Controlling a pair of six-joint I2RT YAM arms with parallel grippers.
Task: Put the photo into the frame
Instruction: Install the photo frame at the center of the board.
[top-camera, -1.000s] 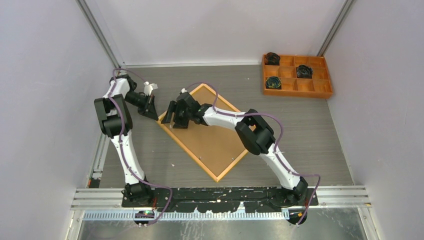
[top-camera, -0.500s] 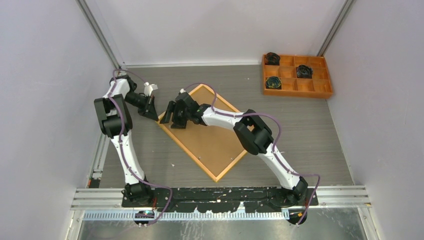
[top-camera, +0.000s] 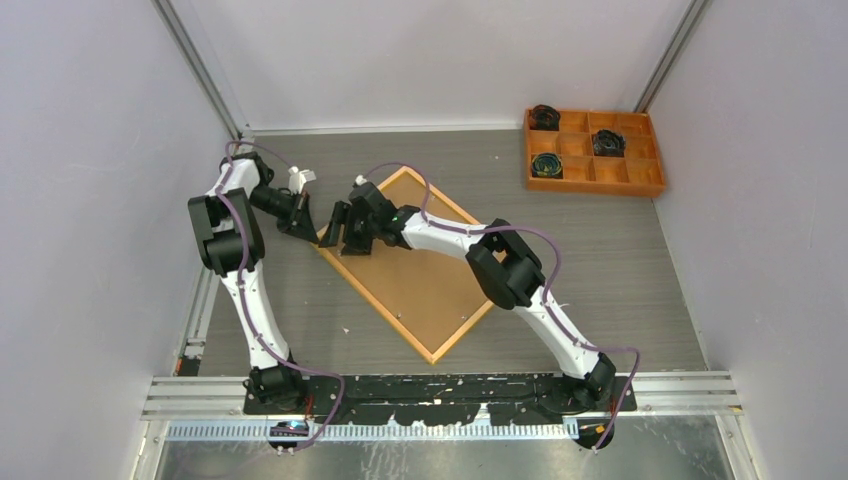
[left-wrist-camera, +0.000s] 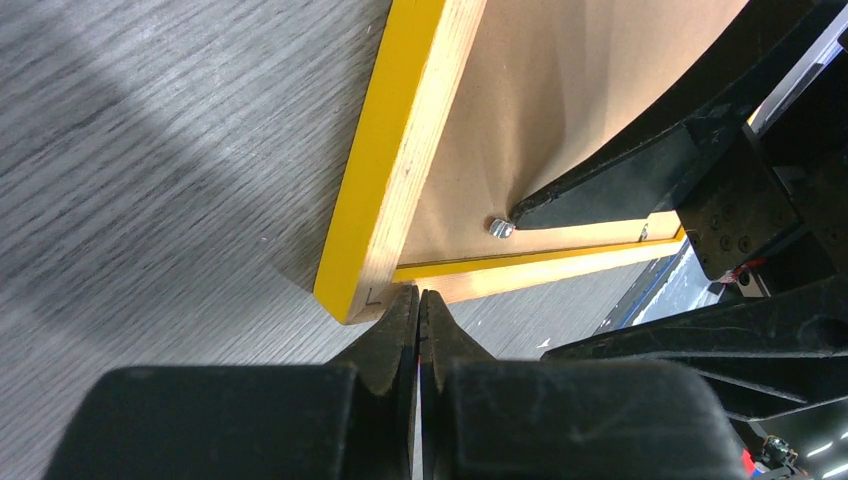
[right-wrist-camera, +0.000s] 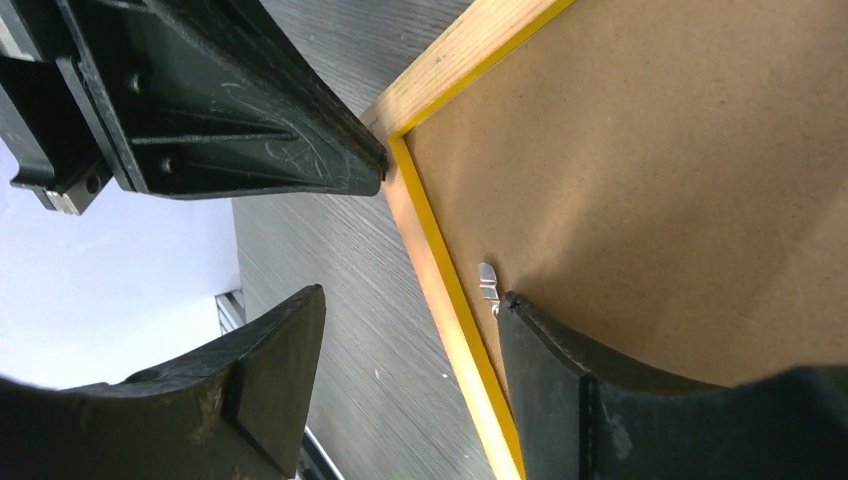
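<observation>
Diagonally, back up, the frame (left-wrist-camera: 400, 120) lies mid-table (top-camera: 600, 260), a brown board (right-wrist-camera: 650, 180) filling it. The left gripper (left-wrist-camera: 418, 300), jaws pressed together on nothing, touches the frame's left corner with its tips. The right gripper (right-wrist-camera: 410, 300) straddles the rim just beside that corner, jaws wide and holding nothing, with one finger touching a metal clip (right-wrist-camera: 488, 283) on the board.

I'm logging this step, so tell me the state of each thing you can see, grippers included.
frame: face down on the table, wooden back up.
backing board: seated in the frame.
metal tab: on the board's edge, one right finger beside it.
left gripper: shut, tips at the frame's corner.
right gripper: open, astride the frame's edge.
orange tray: dark coils in three compartments.
photo: not in view.
</observation>
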